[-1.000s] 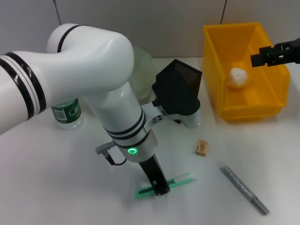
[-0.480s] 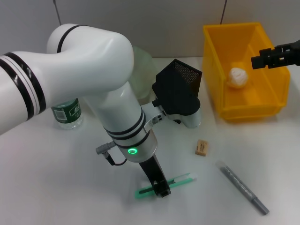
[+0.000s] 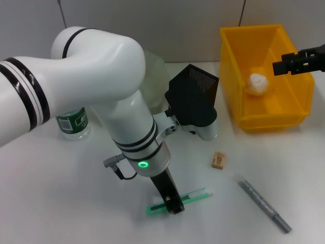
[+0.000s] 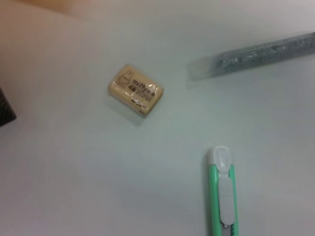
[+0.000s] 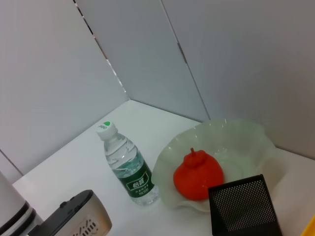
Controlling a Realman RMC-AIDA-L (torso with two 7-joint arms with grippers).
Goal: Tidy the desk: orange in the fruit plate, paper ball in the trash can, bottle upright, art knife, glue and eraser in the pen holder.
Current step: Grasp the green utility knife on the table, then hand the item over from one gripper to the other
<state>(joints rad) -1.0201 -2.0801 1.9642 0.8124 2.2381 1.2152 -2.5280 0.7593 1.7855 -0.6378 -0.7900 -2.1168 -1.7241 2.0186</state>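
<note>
Reaching down onto the green art knife [image 3: 179, 200], the left end effector [image 3: 174, 205] hides its finger state.

Left arm hid most of the fruit plate [image 3: 155, 76] and bottle [image 3: 73, 124] in head view. Art knife [image 4: 224, 196] ran off the left wrist frame. Right hand [image 3: 280, 66] cut by frame edge, fingers unreadable.

The left arm [image 3: 101, 86] is glossy white with black bands at its joints, a glowing green ring light, a grey cable plug and a black gripper [image 3: 172, 203]. The right gripper [image 3: 299, 61] is black.
</note>
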